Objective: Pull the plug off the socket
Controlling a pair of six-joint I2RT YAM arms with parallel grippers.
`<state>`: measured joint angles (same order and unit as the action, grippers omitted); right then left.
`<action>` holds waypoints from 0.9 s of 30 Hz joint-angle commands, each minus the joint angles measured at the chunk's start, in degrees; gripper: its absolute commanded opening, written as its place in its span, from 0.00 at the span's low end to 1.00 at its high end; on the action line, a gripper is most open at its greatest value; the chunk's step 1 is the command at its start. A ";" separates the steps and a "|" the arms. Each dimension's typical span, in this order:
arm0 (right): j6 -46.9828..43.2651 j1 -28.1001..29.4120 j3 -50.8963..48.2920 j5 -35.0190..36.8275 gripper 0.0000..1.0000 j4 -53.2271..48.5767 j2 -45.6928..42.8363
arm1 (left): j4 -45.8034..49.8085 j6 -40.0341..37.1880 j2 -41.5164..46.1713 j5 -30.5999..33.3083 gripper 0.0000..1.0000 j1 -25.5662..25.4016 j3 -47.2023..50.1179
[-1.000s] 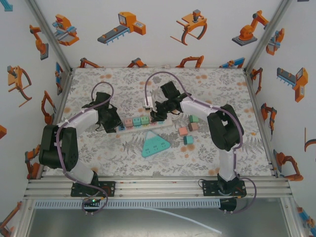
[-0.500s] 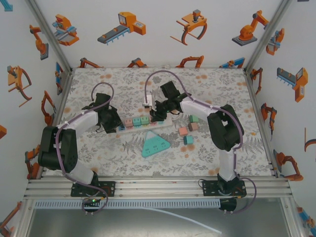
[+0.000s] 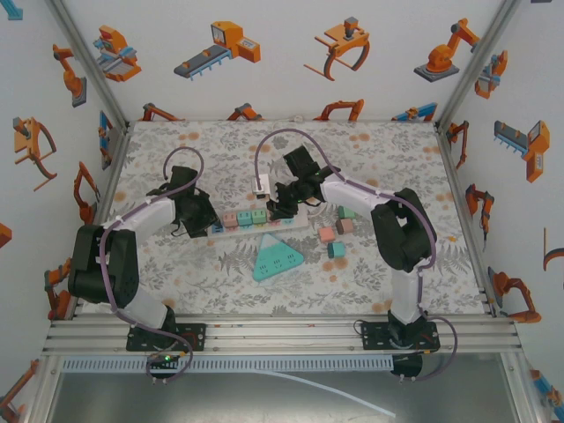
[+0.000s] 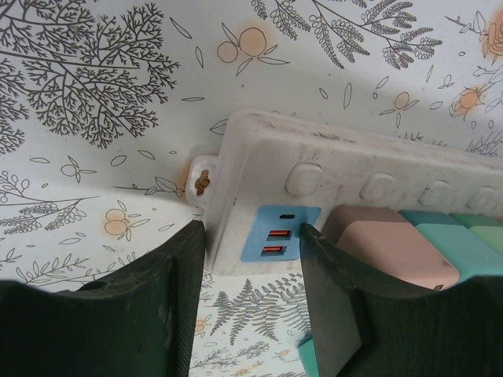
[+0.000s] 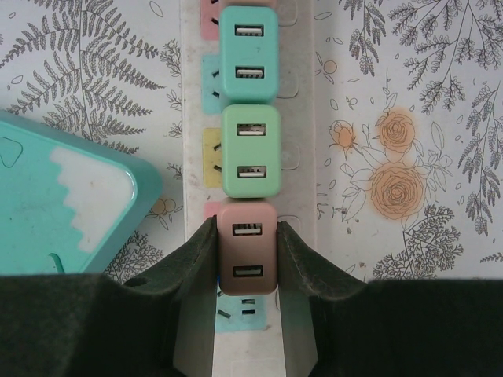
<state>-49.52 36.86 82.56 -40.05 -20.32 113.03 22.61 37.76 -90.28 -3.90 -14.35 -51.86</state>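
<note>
While closed on the brown plug (image 5: 247, 251), gripped it flush on both long sides with the right fingers (image 5: 192, 283), no gap at either pad. Found that plug seated in the white power strip (image 5: 299, 196), nearest the wrist in a row with a green plug (image 5: 250, 153) and a teal plug (image 5: 248, 51) beyond it. Showed no lift or tilt against those neighbours, so judged the pull itself not yet made. Stood the left fingers (image 4: 173, 298) narrowly about the other end of the same strip, by the blue panel of small ports, one finger against the end corner and the other over the panel's edge. Looked like a pinch to hold the strip down, though could not confirm firm contact on that second side. Noted a teal triangular power strip (image 3: 278, 257) lying on the table (image 3: 176, 273) just beside the white one, and a few loose plugs (image 3: 328, 234) off to the right. Reckoned the grasp and the bracing done. Left to do: draw the brown plug straight out of its slot, keep the strip from rising with it, then carry it clear.
</note>
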 commanded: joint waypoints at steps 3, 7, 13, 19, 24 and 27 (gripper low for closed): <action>2.76 0.98 2.50 -5.39 0.14 2.48 -3.62 | 3.48 -0.84 -3.78 4.80 0.49 -1.20 4.39; 2.76 0.84 3.03 -5.58 0.13 2.43 -3.96 | 3.54 -0.73 -3.65 4.86 0.49 -1.25 4.56; 2.58 0.45 2.60 -5.22 0.13 2.30 -4.55 | 3.66 -0.59 -3.19 4.97 0.50 -1.38 4.58; 2.80 -0.42 2.09 -4.90 0.13 1.94 -7.43 | 4.34 -1.15 -1.57 5.32 0.51 -1.31 3.81; 3.88 -1.48 -0.13 -4.10 0.13 1.64 -11.54 | 5.89 -2.32 0.63 5.41 0.53 -1.23 1.15; 9.06 -3.20 -0.34 -2.36 0.14 1.68 -14.66 | 7.23 -3.55 2.85 5.35 0.56 -1.07 -0.98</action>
<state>-45.28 35.38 82.72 -42.00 -19.62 102.08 23.59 37.01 -88.97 -1.39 -15.31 -51.86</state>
